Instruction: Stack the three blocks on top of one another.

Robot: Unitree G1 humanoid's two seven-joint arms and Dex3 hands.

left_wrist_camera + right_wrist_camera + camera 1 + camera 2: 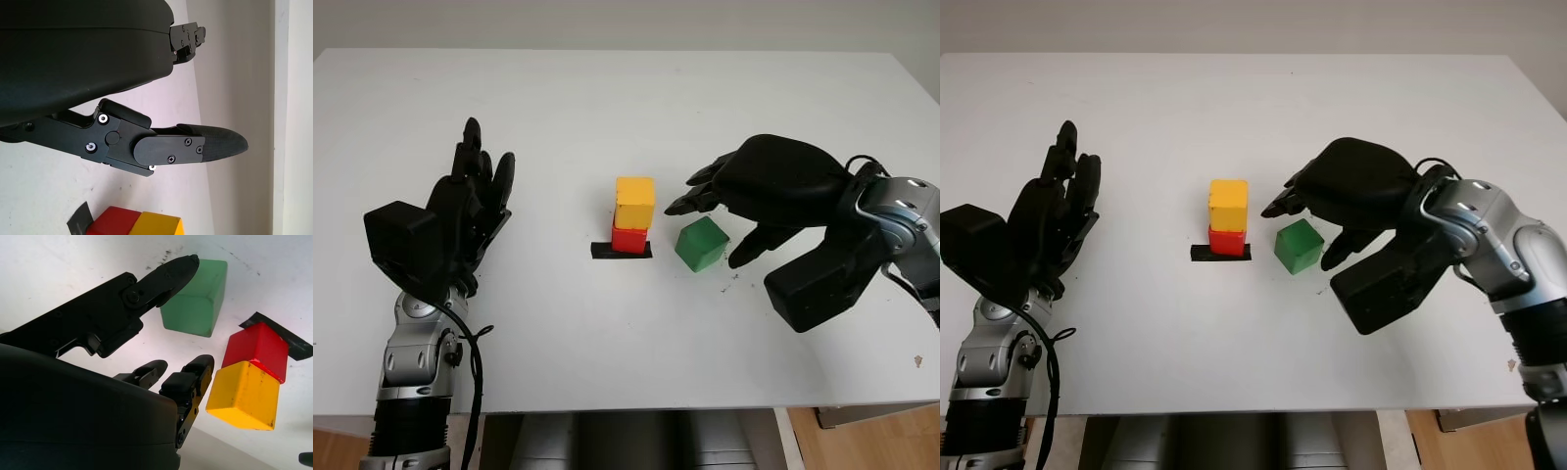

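Note:
A yellow block (634, 202) sits on a red block (628, 240), and the pair stands on a black tape mark (602, 252) at the table's middle. Just right of them a green block (701, 244) lies on the table, turned a little. My right hand (713, 232) hovers open over the green block, its fingers behind the block and its thumb (171, 274) at the near right side; it holds nothing. In the right wrist view the green block (195, 298) lies beyond the thumb tip, beside the red and yellow pair (242, 394). My left hand (484, 157) is open at the left, well away from the blocks.
The white table (626, 343) reaches wide around the blocks. Its front edge runs close below both arms. A few small dark marks lie on the surface by the right hand.

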